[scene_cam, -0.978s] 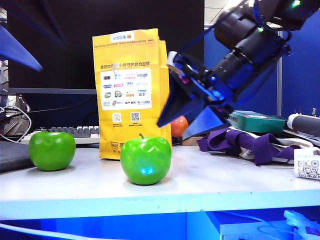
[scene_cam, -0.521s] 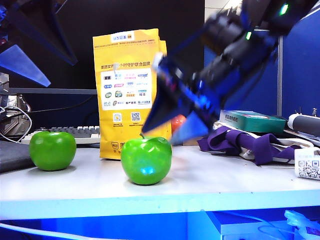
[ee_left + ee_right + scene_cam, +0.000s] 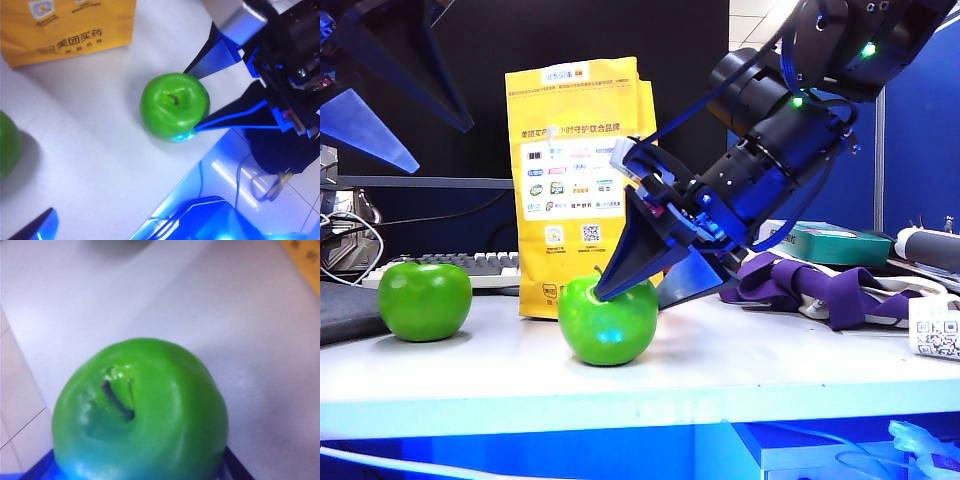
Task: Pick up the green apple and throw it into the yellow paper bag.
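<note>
Right tool (image 3: 642, 285) lowered, straddling green apple (image 3: 608, 320)

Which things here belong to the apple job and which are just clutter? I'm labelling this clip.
Job:
- glossy deep-green stemmed apple, between the right tool's fingers
- tall bright-yellow paper bag, upright behind it

Lying about:
- lighter green second apple, far left
- purple fabric straps
- grey keyboard
- left tool, raised, open

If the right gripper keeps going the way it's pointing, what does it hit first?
The green apple: the right gripper already has a finger on either side of it, so further travel would likely press the palm onto it.
</note>
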Controlling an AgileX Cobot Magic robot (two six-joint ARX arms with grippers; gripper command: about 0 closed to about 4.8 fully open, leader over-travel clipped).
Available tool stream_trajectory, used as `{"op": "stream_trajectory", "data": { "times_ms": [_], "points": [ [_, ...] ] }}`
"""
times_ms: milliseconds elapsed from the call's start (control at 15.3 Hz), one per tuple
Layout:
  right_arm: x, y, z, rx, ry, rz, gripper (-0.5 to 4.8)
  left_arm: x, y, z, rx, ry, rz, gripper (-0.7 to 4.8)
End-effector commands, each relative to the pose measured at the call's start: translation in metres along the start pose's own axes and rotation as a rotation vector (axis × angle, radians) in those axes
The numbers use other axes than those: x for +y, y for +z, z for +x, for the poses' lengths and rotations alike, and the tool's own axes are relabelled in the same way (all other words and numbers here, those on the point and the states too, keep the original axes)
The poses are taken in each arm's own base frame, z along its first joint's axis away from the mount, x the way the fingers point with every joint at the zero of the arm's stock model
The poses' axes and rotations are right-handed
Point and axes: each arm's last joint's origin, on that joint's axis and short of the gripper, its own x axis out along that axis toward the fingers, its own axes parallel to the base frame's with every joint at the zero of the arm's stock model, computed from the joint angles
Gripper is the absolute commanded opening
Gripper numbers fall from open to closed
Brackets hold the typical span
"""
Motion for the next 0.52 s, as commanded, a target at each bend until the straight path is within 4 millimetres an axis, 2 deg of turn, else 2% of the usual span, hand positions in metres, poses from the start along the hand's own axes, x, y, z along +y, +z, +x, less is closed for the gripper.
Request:
{"op": "stream_trajectory", "data": {
  "times_ms": [65,196,261,326,391,521],
  "points": [
    [-0.001,0.01,-0.001,-0.073,-0.013,-0.041,0.09,0.003,0.007,-0.002,-0.044,0.108,0.028,4.79],
    [0.002,0.024,-0.007,-0.084,0.016,-0.033,0.09,0.005,0.011,-0.003,-0.086,0.179,0.046,4.79],
    [0.006,0.039,-0.015,-0.107,0.066,-0.042,0.09,0.006,0.014,-0.004,-0.109,0.219,0.054,4.79],
    [0.016,0.066,-0.033,-0.157,0.117,-0.078,0.09,0.007,0.017,-0.005,-0.139,0.248,0.068,4.79],
    [0.025,0.085,-0.045,-0.184,0.115,-0.107,0.09,0.007,0.02,-0.005,-0.162,0.25,0.075,4.79],
    [0.042,0.127,-0.083,-0.287,0.108,-0.177,0.09,0.008,0.024,-0.006,-0.206,0.282,0.088,4.79]
  ]
}}
